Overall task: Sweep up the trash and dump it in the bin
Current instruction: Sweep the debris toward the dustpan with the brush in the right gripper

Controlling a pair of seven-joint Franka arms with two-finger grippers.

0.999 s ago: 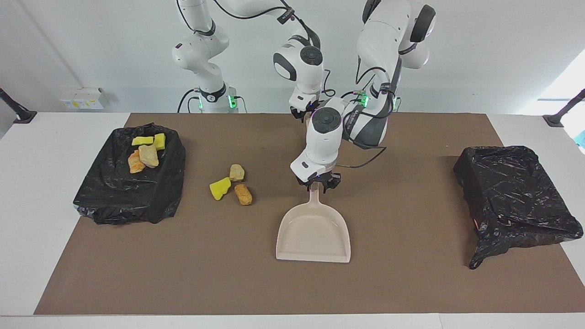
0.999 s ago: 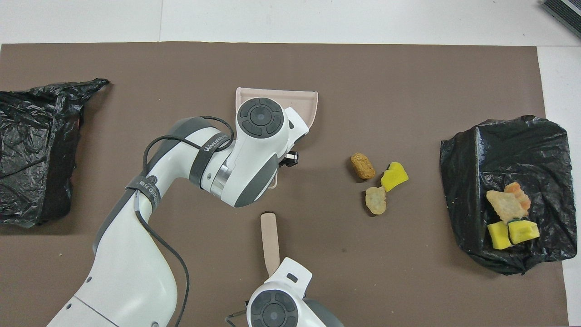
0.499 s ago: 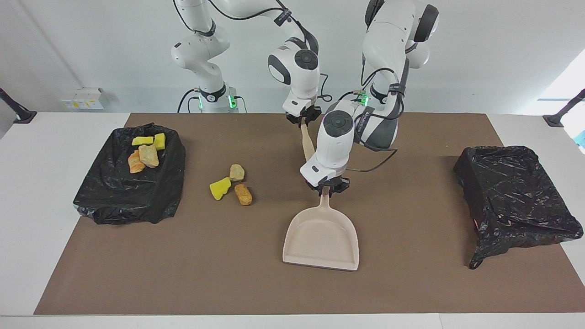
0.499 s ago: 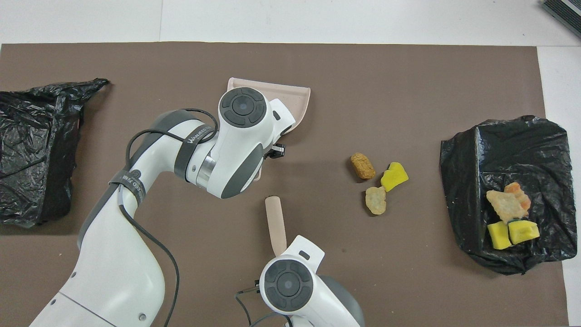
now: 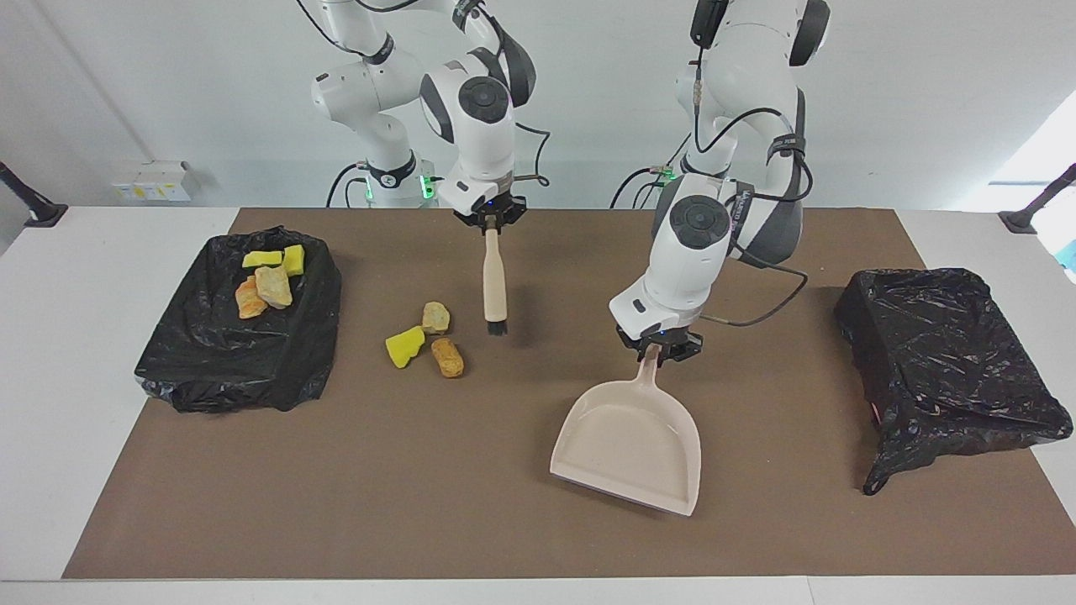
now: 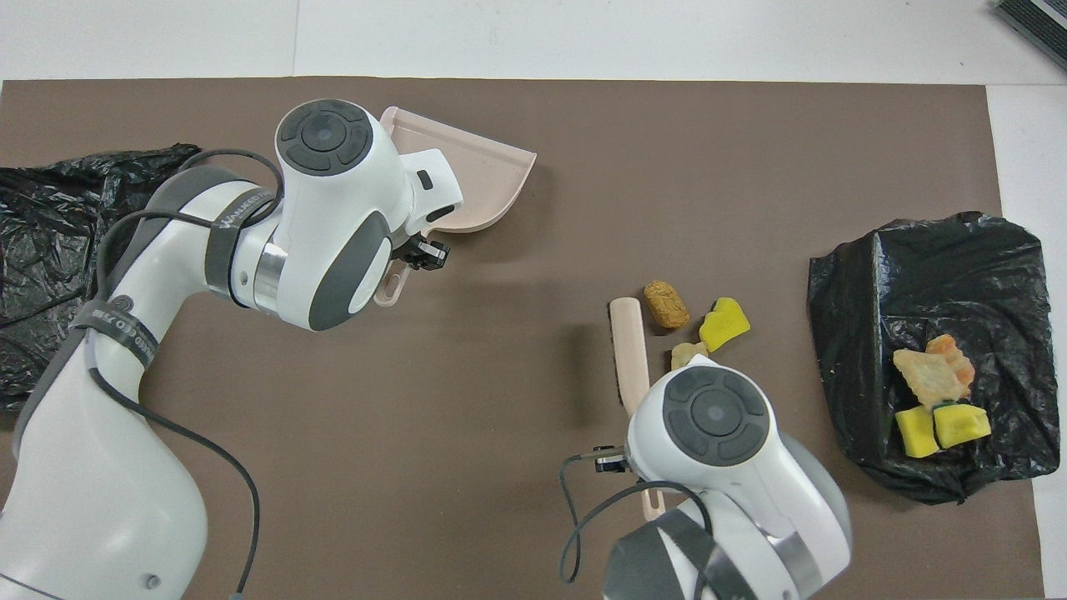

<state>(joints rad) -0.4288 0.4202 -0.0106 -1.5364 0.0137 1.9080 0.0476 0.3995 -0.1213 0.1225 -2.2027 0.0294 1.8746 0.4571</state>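
Note:
Three pieces of trash lie loose on the brown mat: a beige lump (image 5: 435,318), a yellow sponge piece (image 5: 404,346) and a tan-brown lump (image 5: 447,357). Several more pieces (image 5: 269,277) sit in the black-bagged bin (image 5: 252,361) at the right arm's end. My right gripper (image 5: 491,223) is shut on the handle of a brush (image 5: 494,281), which hangs bristles down close beside the loose trash. My left gripper (image 5: 658,353) is shut on the handle of the beige dustpan (image 5: 630,445), held tilted over the mat's middle. In the overhead view the right wrist covers part of the beige lump (image 6: 683,353).
A second black-bagged bin (image 5: 950,361) stands at the left arm's end of the table with nothing showing in it. The brown mat (image 5: 336,487) covers most of the white table.
The right gripper has carried the brush from near the robots to beside the loose trash. The left gripper has swung the dustpan toward the left arm's end and turned it.

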